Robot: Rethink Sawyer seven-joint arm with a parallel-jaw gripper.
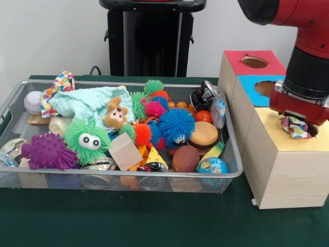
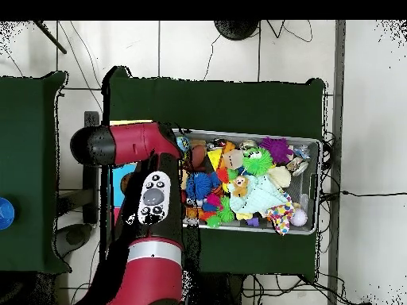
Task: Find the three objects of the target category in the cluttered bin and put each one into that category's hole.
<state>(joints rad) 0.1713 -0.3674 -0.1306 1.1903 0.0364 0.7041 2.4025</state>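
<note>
The gripper (image 1: 297,122) hung directly over the yellow box's hole (image 1: 308,129), seemingly pinching a patterned cloth (image 1: 294,126) that dangled straight down into it.

The front view is looking low and close across the green table (image 1: 154,221), facing the wire bin (image 1: 15,103) side-on, with the wooden boxes (image 1: 282,164) at the table's right edge. The overhead view is looking straight down from high up, taking in the whole table (image 2: 238,103) and surrounding floor (image 2: 374,119). Both are sharing the bin (image 2: 319,187) and the red arm (image 2: 151,238), turned half round between them.
</note>
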